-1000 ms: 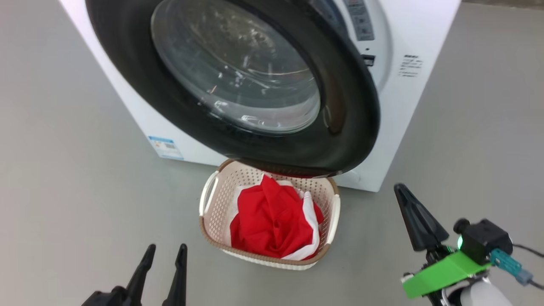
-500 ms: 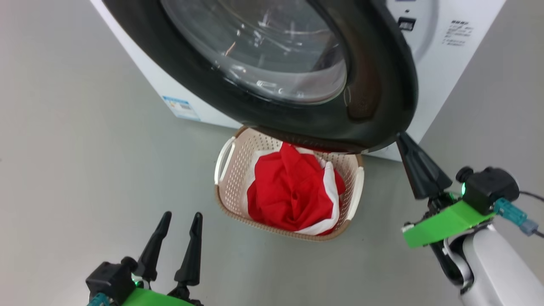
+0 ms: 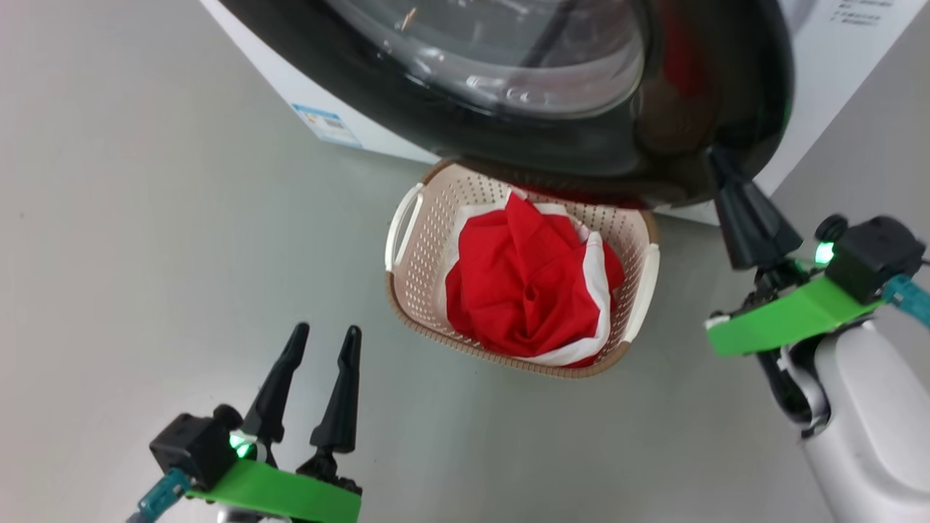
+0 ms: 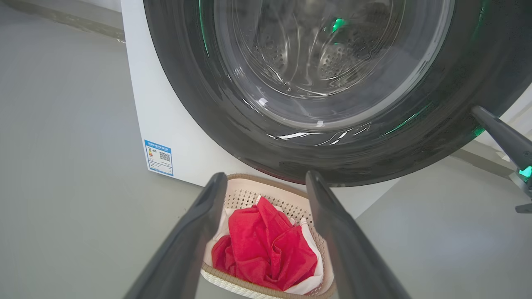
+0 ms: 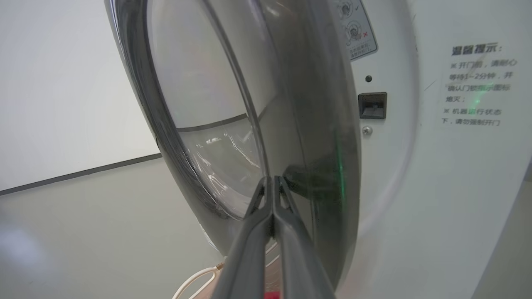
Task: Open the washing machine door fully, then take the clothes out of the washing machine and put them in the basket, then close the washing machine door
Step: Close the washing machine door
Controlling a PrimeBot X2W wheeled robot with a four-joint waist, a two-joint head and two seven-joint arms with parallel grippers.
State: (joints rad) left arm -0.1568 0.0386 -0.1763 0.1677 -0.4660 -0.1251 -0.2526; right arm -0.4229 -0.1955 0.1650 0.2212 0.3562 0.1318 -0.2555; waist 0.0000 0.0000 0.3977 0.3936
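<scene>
The light is bright and even, and I see hardly any shadow on the pale grey floor [image 3: 145, 218]. The shiny black rim of the washing machine door [image 4: 199, 104] has white streaks of glare and small green glints. It casts a soft shade on the far end of the basket [image 3: 425, 247]. In my left wrist view the fingers [image 4: 183, 249] near the camera look blurry, and straight lines bend at the edges.

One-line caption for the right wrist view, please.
Shut right gripper pointing at the black rim of the partly open door, with the white washer behind it.
</scene>
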